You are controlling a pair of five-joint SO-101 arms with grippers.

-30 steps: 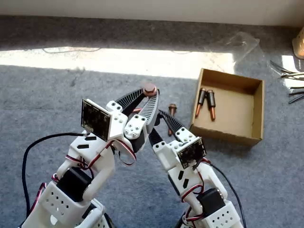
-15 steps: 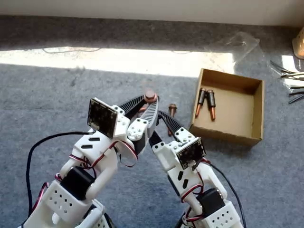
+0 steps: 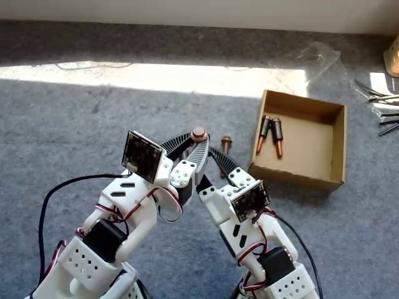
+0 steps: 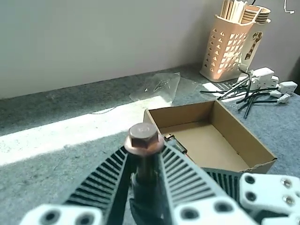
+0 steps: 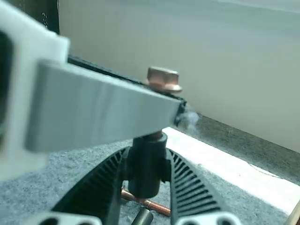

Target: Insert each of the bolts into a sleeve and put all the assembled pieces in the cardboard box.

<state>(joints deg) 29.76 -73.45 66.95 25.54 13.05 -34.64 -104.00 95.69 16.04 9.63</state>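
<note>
The cardboard box (image 3: 308,152) stands open-topped, its floor bare except 2 assembled pieces (image 3: 270,135) near the far-left corner. 1 loose bolt (image 3: 226,142) lies on the carpet (image 3: 75,131) near its outer wall.

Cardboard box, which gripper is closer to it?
Right. The right gripper, shut on the sleeve, is near the cardboard box; the left gripper, shut on the bolt, sits just beyond it.

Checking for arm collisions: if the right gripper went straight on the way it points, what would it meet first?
Likely a finger of the left gripper, crossing close ahead with the bolt over the sleeve; depth is unclear.
</note>
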